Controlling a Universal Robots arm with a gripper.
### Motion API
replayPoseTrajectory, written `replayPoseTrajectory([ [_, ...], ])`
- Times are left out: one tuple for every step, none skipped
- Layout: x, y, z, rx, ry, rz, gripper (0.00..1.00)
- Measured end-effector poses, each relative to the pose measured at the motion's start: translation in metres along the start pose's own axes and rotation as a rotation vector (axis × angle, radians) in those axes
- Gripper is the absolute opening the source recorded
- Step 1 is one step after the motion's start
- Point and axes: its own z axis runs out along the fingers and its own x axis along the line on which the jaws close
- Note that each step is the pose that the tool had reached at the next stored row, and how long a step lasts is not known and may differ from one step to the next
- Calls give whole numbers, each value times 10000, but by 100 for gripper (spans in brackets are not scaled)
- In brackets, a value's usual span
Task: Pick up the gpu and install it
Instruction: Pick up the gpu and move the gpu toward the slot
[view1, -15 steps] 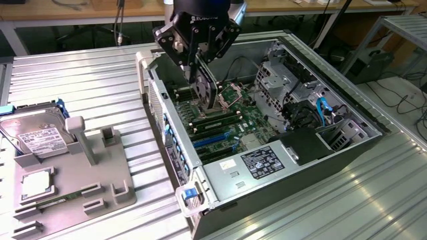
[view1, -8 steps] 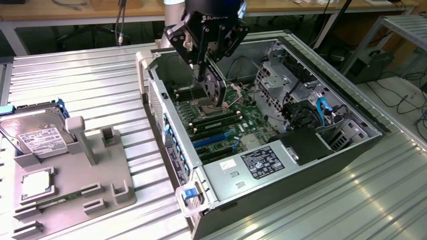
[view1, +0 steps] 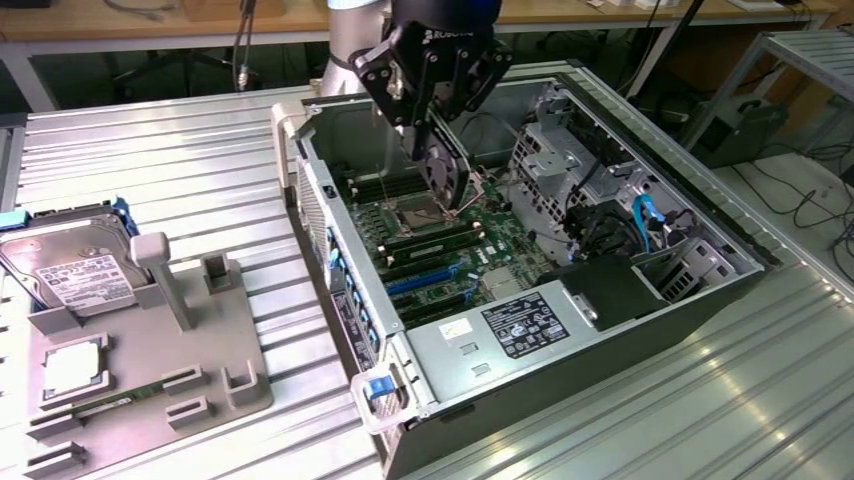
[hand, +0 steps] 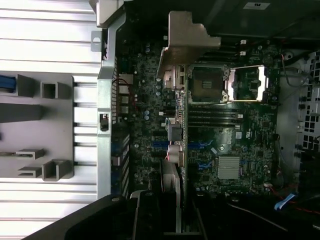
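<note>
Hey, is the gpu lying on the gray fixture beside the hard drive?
No, the gpu hangs clamped in the gripper over the open computer case.

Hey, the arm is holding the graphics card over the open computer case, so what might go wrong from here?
1. The gpu hangs in the gripper just above the motherboard. If it tilts or slips, its edge may strike the open CPU socket or the memory sticks close beneath.
2. Its silver bracket might catch on the case's rear wall on the way down.
</note>
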Motion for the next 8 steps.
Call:
replayPoseTrajectory([
  [-32,-1,1,1,1,0,28],
  [-60,-2,2,1,11,0,28],
  [-102,-3,4,0,35,1,28],
  [-136,-4,5,-1,62,1,28],
  [-172,-5,6,-3,117,-1,28],
  [-203,-5,7,-4,168,1,28],
  [-229,-6,8,-5,203,1,28],
  [-253,-7,9,-6,227,1,28],
])
